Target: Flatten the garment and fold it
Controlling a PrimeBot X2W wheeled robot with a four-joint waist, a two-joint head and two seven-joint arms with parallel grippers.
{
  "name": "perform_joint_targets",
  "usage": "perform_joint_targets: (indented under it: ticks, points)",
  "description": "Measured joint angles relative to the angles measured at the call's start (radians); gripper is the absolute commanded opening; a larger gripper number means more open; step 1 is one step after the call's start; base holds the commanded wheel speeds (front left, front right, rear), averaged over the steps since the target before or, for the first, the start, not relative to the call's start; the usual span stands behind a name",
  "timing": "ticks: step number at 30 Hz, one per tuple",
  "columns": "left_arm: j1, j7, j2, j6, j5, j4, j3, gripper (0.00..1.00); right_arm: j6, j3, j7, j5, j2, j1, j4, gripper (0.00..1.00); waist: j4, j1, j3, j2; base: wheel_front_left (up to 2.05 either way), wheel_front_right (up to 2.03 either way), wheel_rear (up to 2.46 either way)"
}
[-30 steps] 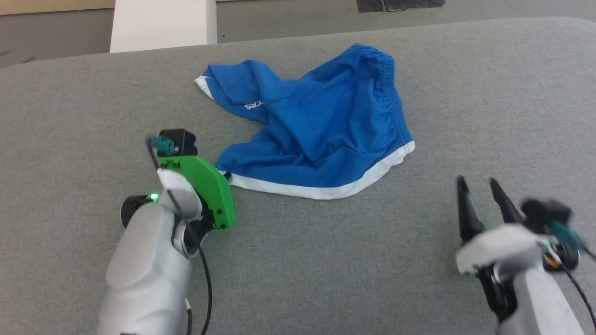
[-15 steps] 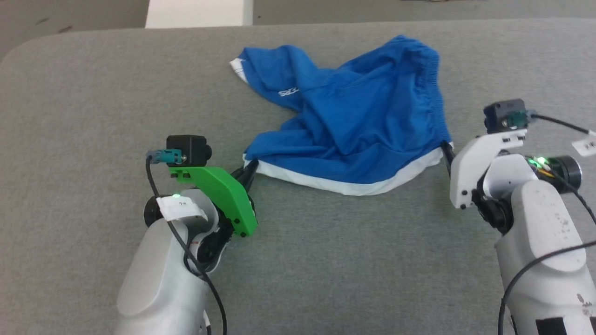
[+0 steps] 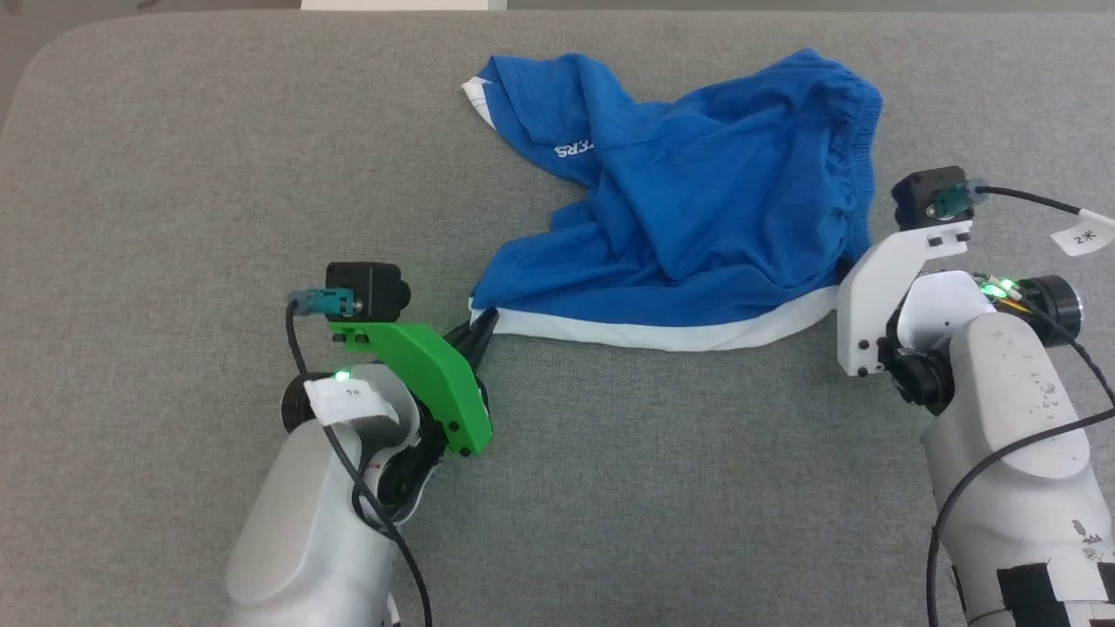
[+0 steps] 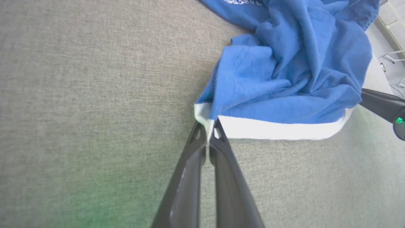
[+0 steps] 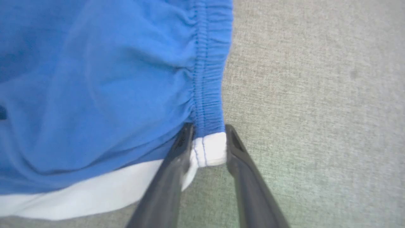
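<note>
Your L gripper is clamped on the near-left hem corner of the shorts; R gripper straddles the hem's other end, can't tell if it bites. Shorts lie crumpled on the grey mat, hem running L-R btwn grippers, bulk beyond them.

The garment lies on the worktop, toward the far side and right of centre. One leg extends to the far left, and the waistband runs along the right side. The left gripper sits at the near-left corner, with the hem corner pinched between its fingers. The right gripper sits at the near-right corner, its fingers on either side of the hem end.
</note>
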State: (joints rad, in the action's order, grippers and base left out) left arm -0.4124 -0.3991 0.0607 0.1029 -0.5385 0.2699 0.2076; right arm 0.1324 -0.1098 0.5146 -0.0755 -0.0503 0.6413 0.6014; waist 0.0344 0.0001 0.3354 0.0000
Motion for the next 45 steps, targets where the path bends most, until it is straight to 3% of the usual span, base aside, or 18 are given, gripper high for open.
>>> perform_joint_targets:
  ticks: [6, 10, 15, 19, 25, 30, 38, 45]
  points:
    - [0.02, 0.015, 0.0, -0.003, -0.025, 0.003, -0.006, 0.0, 0.0, 0.017, 0.026, 0.056, 0.0, -0.005, 0.015, 0.0, -0.008, 0.0, -0.04, 0.0, 0.0, 0.0, 0.0]
    - [0.023, 0.046, -0.004, -0.003, -0.141, -0.031, -0.059, 0.0, 0.0, 0.016, 0.016, 0.189, 0.001, -0.017, -0.031, 0.0, -0.013, -0.0001, -0.085, 0.0, 0.0, 0.0, 0.0]
    - [0.018, 0.082, -0.005, -0.017, -0.229, -0.117, -0.128, 0.0, 0.0, 0.03, 0.034, 0.435, 0.001, -0.026, -0.192, 0.0, -0.018, 0.0, -0.159, 0.0, 0.0, 0.0, 0.0]
    - [-0.021, 0.086, 0.013, -0.044, -0.234, -0.207, -0.166, 0.0, 0.0, 0.026, 0.106, 0.54, 0.001, -0.038, -0.381, 0.0, -0.022, 0.0, -0.226, 0.0, 0.0, 0.0, 0.0]
    - [-0.126, 0.037, 0.067, -0.083, -0.216, -0.321, -0.185, 0.0, 0.0, -0.036, 0.243, 0.603, 0.0, -0.041, -0.602, 0.0, -0.024, -0.0001, -0.315, 0.0001, 0.0, 0.0, 0.0]
    - [-0.208, -0.034, 0.124, -0.097, -0.197, -0.344, -0.187, 0.0, 0.0, -0.083, 0.352, 0.615, 0.001, -0.012, -0.686, 0.0, -0.014, -0.0001, -0.352, 0.0, 0.0, 0.0, 0.0]
    - [-0.366, -0.139, 0.206, -0.103, -0.183, -0.19, -0.179, 0.0, 0.0, -0.105, 0.446, 0.644, 0.006, 0.133, -0.598, 0.0, 0.001, -0.0001, -0.298, 0.0, 0.0, 0.0, 0.0]
    - [-0.584, -0.136, 0.256, -0.076, -0.157, -0.011, -0.167, 0.0, 0.0, -0.075, 0.389, 0.564, 0.011, 0.385, -0.422, 0.0, 0.001, -0.0001, -0.177, 0.0, 0.0, 0.0, 0.0]
